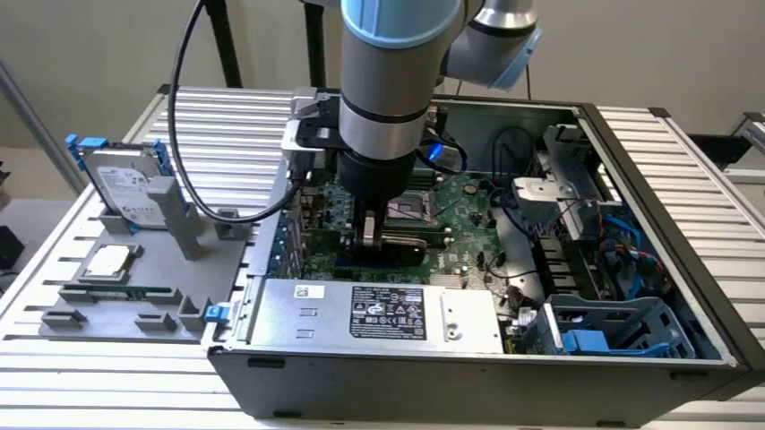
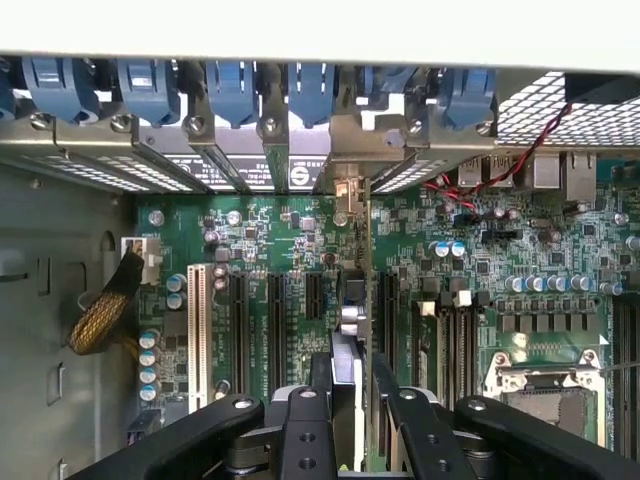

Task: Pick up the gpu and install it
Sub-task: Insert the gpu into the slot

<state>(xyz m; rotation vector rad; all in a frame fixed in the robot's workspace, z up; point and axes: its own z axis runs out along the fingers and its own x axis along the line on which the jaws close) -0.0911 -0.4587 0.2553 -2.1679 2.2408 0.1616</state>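
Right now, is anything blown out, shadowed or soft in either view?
Exterior view: even light, the arm casting shade on the motherboard. Wrist view: the case edge is washed out white; the gripper and the gpu look soft up close, the board beyond is crisp.

I judge this a robotics laboratory test cell. A slatted aluminium workbench (image 1: 669, 170) carries an open grey steel desktop computer case (image 1: 478, 376), its green motherboard (image 2: 300, 250) exposed. Toward the bench's edge on the exterior view's left sits a grey moulded parts fixture (image 1: 120, 309) holding a silver hard drive with blue rails (image 1: 125, 188).
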